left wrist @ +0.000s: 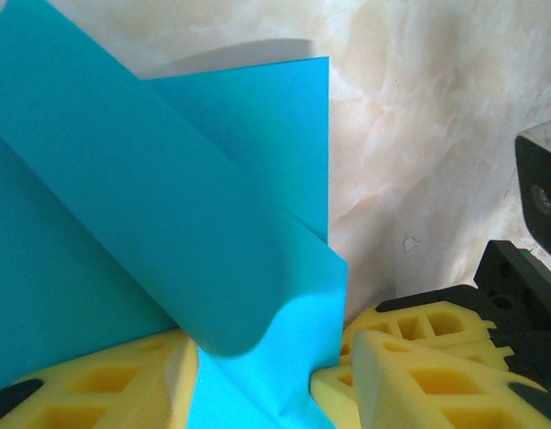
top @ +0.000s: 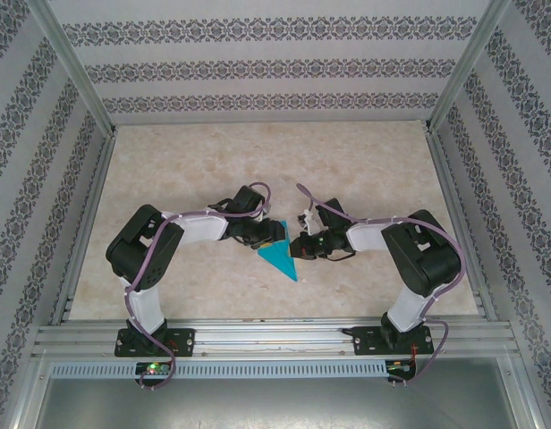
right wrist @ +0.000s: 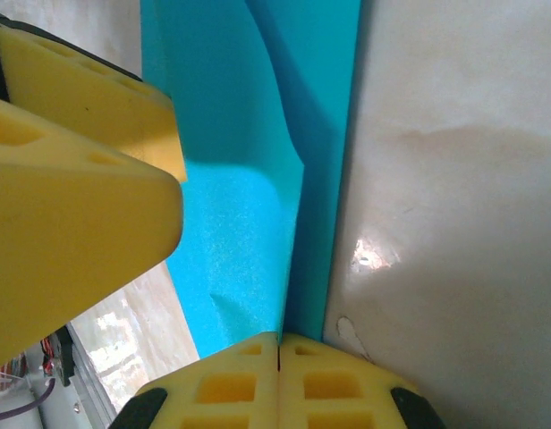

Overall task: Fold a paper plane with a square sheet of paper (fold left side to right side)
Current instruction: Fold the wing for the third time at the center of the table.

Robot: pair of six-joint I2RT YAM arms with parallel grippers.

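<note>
On the table [top: 258, 161], the paper [top: 281, 260] lies between the left gripper [top: 269, 239] and the right gripper [top: 297, 249].

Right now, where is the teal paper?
In the top view the teal paper lies partly folded on the table, centre and toward the near edge, between the left gripper and the right gripper.

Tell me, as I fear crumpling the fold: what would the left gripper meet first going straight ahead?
Probably the square sheet of paper: its raised, curled flap lies right ahead of the left gripper, between its open jaws; exact depth is unclear.
</note>
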